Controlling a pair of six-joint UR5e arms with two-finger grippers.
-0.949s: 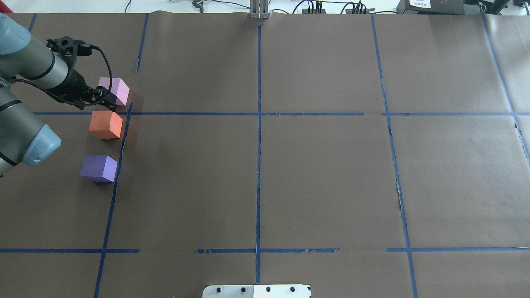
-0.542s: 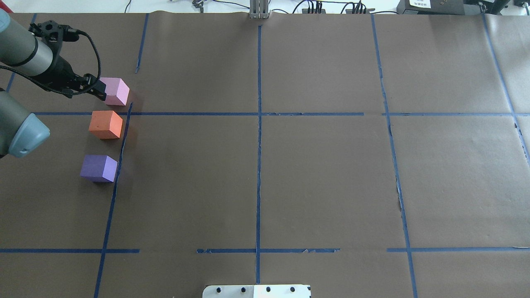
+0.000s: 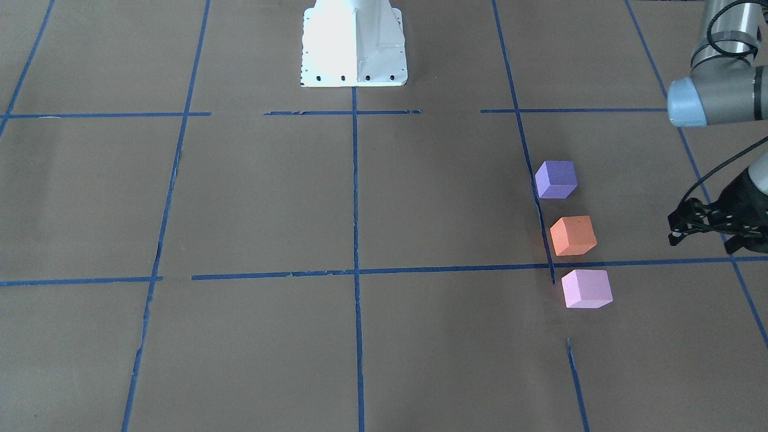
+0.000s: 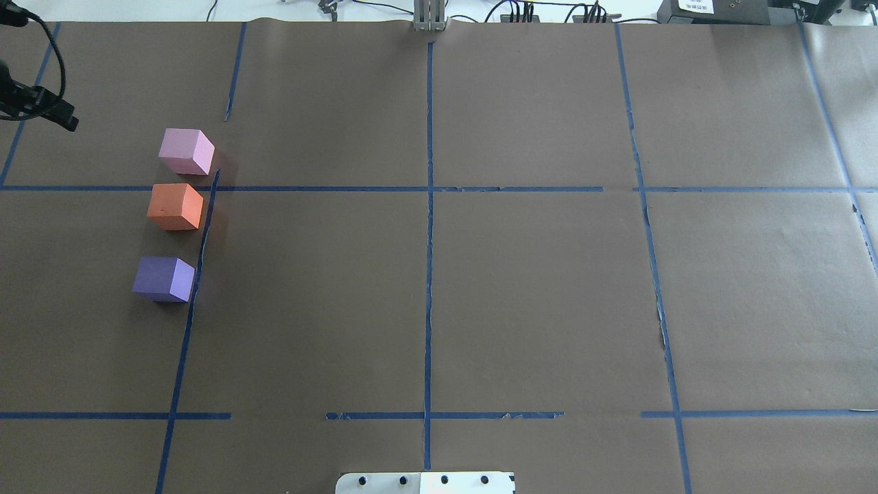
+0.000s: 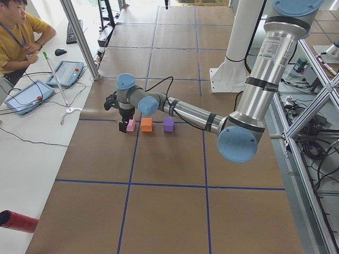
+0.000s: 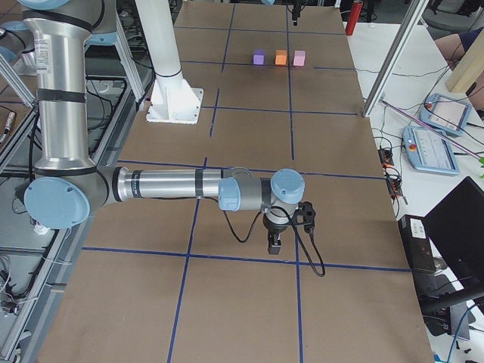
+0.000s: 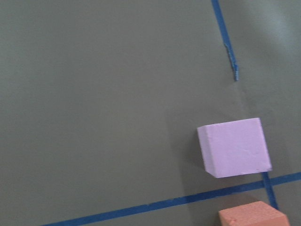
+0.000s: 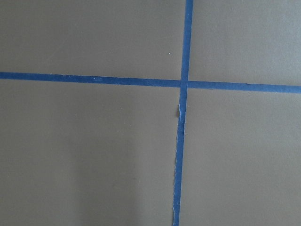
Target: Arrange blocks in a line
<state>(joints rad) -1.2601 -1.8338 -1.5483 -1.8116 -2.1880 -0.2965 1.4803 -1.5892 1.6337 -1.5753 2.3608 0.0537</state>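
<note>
Three blocks stand in a row on the brown paper near a blue tape line: the pale pink block (image 4: 186, 151), the orange block (image 4: 175, 206) and the purple block (image 4: 164, 278). They also show in the front view as pink (image 3: 587, 288), orange (image 3: 573, 235) and purple (image 3: 556, 179). The left wrist view shows the pink block (image 7: 233, 147) and a corner of the orange one (image 7: 251, 214). My left gripper (image 3: 702, 243) hangs open and empty, apart from the blocks, at the overhead view's left edge (image 4: 65, 122). My right gripper (image 6: 274, 243) shows only in the right side view, far from the blocks; it is empty, but I cannot tell whether it is open or closed.
The white robot base plate (image 3: 354, 42) stands at the table's robot side. Blue tape lines (image 4: 429, 240) cross the paper. A person (image 5: 18, 32) sits at the side bench with tablets (image 5: 26, 95). An aluminium post (image 5: 79, 37) stands at the table's far edge.
My left arm has drawn back from the pink block, up and to the overhead view's left, almost out of it. The three blocks have not moved.
</note>
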